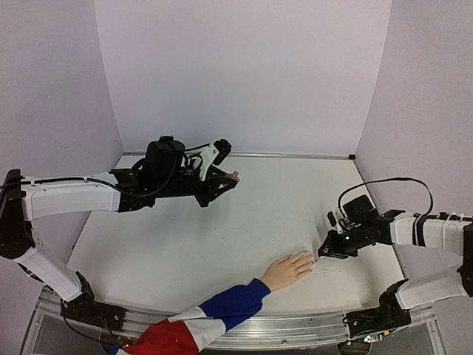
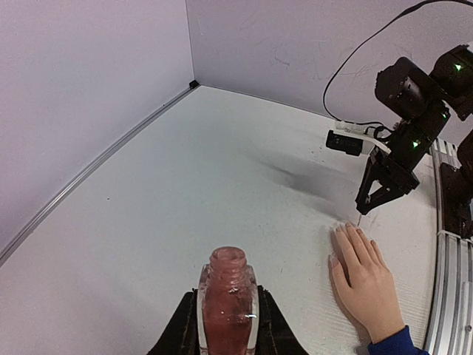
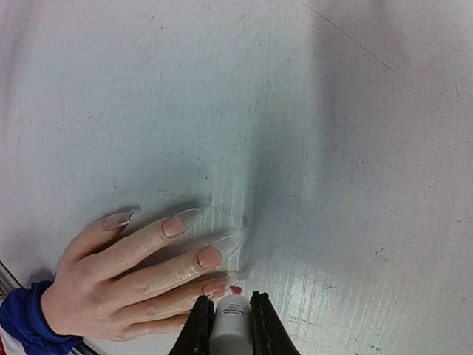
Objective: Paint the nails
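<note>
A pale hand [image 1: 290, 270] in a blue, white and red sleeve [image 1: 214, 314] lies flat on the white table near its front edge. Its nails [image 3: 209, 257] are long and clear-tipped with pinkish beds. My right gripper [image 3: 231, 307] is shut on the white brush cap [image 3: 231, 329]. The red brush tip [image 3: 236, 290] sits at the nail of the finger nearest the jaws. My left gripper [image 2: 228, 310] is shut on an uncapped pinkish polish bottle [image 2: 228, 296], held above the table at the back left, well away from the hand [image 2: 369, 285].
Lilac walls close off the table [image 1: 185, 244] at the back and on both sides. A metal rail [image 1: 310, 322] runs along the near edge. A black cable [image 1: 392, 181] loops over my right arm.
</note>
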Controlling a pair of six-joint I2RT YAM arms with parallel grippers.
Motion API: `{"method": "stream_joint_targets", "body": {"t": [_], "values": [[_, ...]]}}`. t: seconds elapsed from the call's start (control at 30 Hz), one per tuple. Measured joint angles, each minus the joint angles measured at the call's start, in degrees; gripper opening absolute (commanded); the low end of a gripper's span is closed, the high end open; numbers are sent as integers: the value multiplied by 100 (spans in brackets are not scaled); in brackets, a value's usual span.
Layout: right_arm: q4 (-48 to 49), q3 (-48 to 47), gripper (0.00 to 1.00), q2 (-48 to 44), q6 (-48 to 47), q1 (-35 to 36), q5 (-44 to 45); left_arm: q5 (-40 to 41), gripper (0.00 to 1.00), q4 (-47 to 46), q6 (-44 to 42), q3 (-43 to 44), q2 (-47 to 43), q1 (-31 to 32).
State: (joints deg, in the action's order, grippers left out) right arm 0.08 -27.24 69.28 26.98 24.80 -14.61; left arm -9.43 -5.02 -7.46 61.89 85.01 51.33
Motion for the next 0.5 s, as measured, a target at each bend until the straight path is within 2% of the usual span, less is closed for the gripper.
{"method": "stream_joint_targets", "body": {"t": [0.3, 0.5], "values": [[-4, 11, 0, -584, 87, 0, 79, 0, 0, 0, 2, 0, 0, 0], [-39, 11, 0, -494, 92, 0, -133, -2, 0, 0, 2, 0, 0, 0]]}}
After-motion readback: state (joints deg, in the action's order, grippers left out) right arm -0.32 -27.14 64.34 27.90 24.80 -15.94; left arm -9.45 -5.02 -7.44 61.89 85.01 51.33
